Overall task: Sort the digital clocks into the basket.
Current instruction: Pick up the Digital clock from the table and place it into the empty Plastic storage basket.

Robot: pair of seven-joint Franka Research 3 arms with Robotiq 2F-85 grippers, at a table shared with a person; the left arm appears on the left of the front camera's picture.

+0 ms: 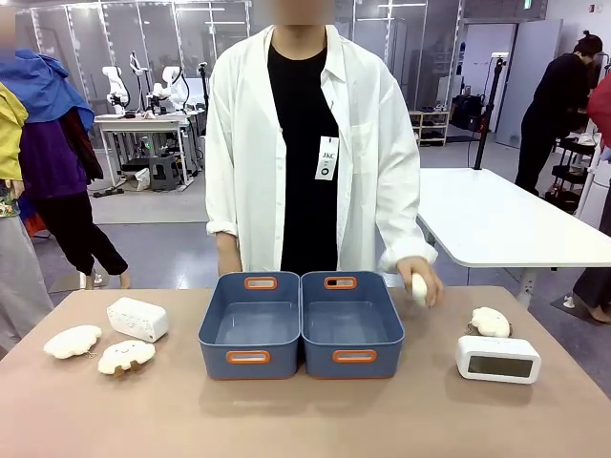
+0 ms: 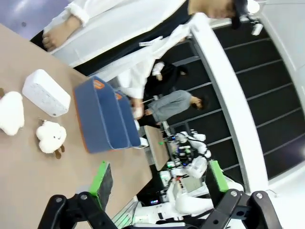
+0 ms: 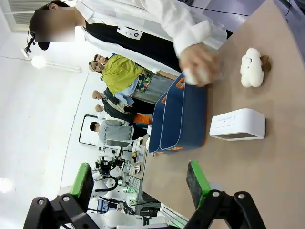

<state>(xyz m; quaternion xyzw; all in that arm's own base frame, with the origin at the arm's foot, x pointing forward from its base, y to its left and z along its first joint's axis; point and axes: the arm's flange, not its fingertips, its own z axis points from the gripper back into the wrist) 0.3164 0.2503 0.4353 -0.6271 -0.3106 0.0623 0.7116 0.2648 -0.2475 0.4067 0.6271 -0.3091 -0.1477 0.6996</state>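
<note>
While left gripper (image 2: 158,172), right gripper (image 3: 138,174) gape empty, person's hand (image 1: 427,275) half-hides small white obj (image 1: 418,290); ID unclear.

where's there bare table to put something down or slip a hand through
Gaps between left clock and left bin, right bin and right clock. Widest: the table's near strip before both bins. Both bins are empty. Crowded: two clouds by the left clock, a cloud behind the right clock, a hand at the right bin's far corner.

Clocks (image 1: 497,359) white, grey faces. Bins (image 1: 221,355) blue-grey, orange handle rims. Plush toys (image 1: 126,356) cream. Worktop (image 1: 305,420) plain tan.
</note>
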